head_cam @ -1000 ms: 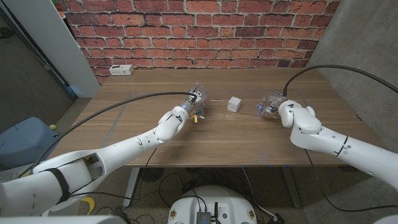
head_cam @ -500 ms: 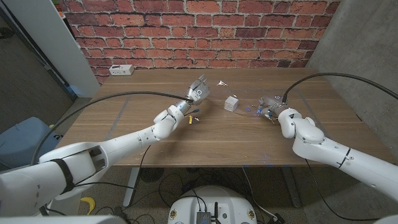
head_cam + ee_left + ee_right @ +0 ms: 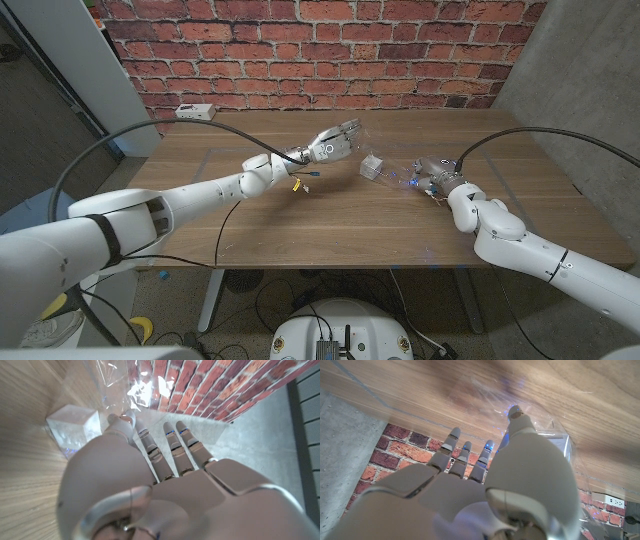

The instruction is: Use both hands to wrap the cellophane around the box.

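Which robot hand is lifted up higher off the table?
The left hand, raised beside the box with cellophane at its fingers. The right hand stays low.

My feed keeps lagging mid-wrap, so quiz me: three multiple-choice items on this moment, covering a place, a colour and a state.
1. Where is the box?
A. between the two hands
B. at the table's near edge
C. beside the power strip

2. What colour is the box?
A. red
B. white
C. black

3. How does the cellophane lie?
A. flat on the table
B. rolled into a tube
C. lifted on the left side

Answers:
1. A: the box sits between the left hand and the right hand in the head view.
2. B: it looks white through the clear film.
3. C: the cellophane rises from the box at the left hand's fingers, off the table.
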Motion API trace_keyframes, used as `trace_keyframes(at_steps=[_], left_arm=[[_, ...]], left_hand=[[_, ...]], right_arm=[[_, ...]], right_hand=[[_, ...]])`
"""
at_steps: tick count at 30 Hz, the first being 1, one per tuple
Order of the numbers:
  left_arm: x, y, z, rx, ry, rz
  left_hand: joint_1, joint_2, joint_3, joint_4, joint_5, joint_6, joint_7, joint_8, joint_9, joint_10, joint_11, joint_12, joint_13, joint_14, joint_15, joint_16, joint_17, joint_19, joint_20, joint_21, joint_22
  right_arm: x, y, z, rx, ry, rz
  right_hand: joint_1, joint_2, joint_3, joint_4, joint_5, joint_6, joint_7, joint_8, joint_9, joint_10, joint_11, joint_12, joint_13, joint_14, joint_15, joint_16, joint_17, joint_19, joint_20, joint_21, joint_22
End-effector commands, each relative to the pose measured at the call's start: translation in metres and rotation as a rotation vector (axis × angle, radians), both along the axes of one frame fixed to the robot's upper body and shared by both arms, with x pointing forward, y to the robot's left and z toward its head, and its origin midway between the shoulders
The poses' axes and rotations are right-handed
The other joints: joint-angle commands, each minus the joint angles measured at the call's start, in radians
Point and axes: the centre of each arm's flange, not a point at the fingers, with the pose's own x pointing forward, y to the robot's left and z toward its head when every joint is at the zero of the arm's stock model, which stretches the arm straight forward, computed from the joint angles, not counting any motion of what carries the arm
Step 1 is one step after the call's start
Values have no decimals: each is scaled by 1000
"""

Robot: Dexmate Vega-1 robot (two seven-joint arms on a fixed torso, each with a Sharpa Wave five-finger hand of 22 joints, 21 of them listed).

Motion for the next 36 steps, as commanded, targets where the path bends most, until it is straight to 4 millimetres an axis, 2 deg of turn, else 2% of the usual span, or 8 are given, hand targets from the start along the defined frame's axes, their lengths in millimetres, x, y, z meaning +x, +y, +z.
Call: trace_keyframes(at_steps=[1, 4, 8, 18, 23, 29, 36], left_arm=[[3, -22, 10, 244, -6, -69], [7, -29, 13, 261, -1, -60], [16, -40, 15, 263, 5, -35], [38, -77, 31, 182, 67, 69], [36, -93, 39, 199, 67, 83], [28, -108, 45, 280, 31, 64], [18, -112, 42, 356, 5, 3]], left_hand=[[12, 5, -9, -3, 5, -9, 1, 2, 2, 14, 1, 6, 5, 13, -180, 5, 5, 1, -9, 4, 5], [15, 4, -12, -4, 6, -9, 1, 3, 2, 17, 1, 6, 6, 15, -180, 4, 5, 2, -10, 4, 4], [18, 5, -16, -4, 7, -9, 1, 4, 2, 20, 1, 6, 8, 17, -180, 3, 5, 2, -11, 4, 4], [26, 5, -26, -5, 9, -8, 2, 5, 2, 24, 2, 5, 12, 26, -180, 2, 6, 7, -10, 5, 5], [31, 6, -31, -5, 9, -12, 3, 4, 1, 22, 2, 3, 14, 29, -180, 1, 6, 5, -8, 4, 5], [35, 6, -36, -5, 9, -13, 3, 6, 5, 20, 2, 1, 15, 28, -180, -3, 5, 1, -11, 2, 6], [48, 3, -42, -10, 10, -8, 3, 15, 11, 18, 2, -1, 18, 25, -182, -9, 4, 2, -19, 2, 7]], right_arm=[[-1, -2, -14, 30, 11, 12], [-1, -4, -17, 40, 17, 9], [-2, -8, -20, 53, 26, 2], [-1, -15, -26, 88, 54, -12], [0, -16, -26, 88, 55, -21], [3, -15, -27, 98, 56, -19], [6, -15, -30, 112, 58, -20]], right_hand=[[11, -1, 8, -2, -3, 9, 1, -6, 3, 3, -2, -6, -1, 11, -99, 0, 1, 9, -2, 5, 2], [10, -1, 9, -2, -5, 9, 4, -9, 3, 3, -6, -8, -1, 9, -97, -1, 1, 10, -2, 4, 2], [8, -2, 9, -1, -9, 10, 9, -13, 4, 3, 2, -10, -1, 8, -96, -3, 2, 10, -1, 4, 2], [-2, -12, 5, 2, -16, 30, 22, -14, 4, 6, 8, -16, 0, 8, -91, -6, 1, 12, 2, 2, 2], [-12, -17, 2, 7, -21, 47, 38, -13, 5, 8, 10, -20, 0, 9, -88, -7, 2, 12, 5, 0, 2], [-14, -16, 3, 8, -23, 48, 39, -16, 5, 8, 11, -22, 0, 8, -89, -8, 2, 12, 4, -1, 2], [-15, -15, 5, 8, -25, 48, 40, -20, 6, 7, 11, -25, 0, 9, -89, -10, 2, 12, 3, -2, 2]])
